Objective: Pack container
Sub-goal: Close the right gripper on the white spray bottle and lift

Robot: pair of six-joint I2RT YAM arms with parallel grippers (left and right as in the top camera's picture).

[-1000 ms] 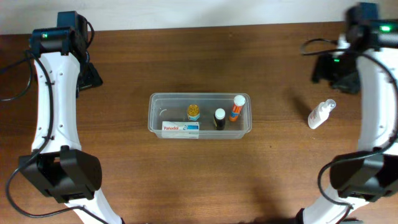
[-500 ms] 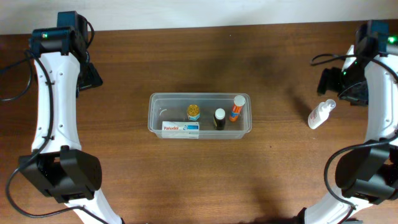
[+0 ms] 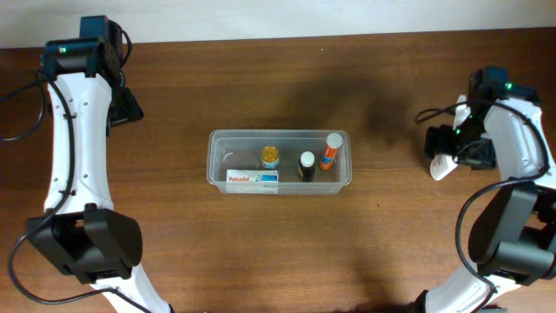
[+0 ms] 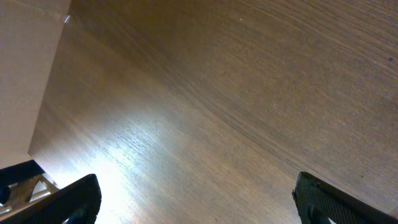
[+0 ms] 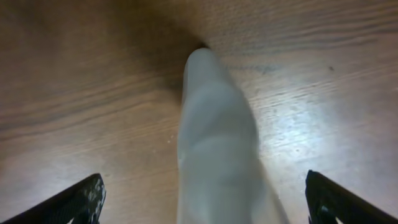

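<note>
The overhead view looks straight down on the counter (image 3: 278, 252), with the container (image 3: 278, 161) mid-frame and an arm along each side edge. The left wrist view faces bare counter from close by, the left gripper (image 4: 196, 200) spanning its lower corners. The right wrist view sits very near a blurred white bottle (image 5: 214, 155), which the overhead view shows at far right.

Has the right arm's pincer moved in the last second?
Yes. The right pincer has swung toward the robot's side, from beyond the container to level with it, over the white bottle.

Right tool (image 3: 442, 151) over white bottle (image 3: 441, 167) — container (image 3: 278, 133) well apart.
</note>
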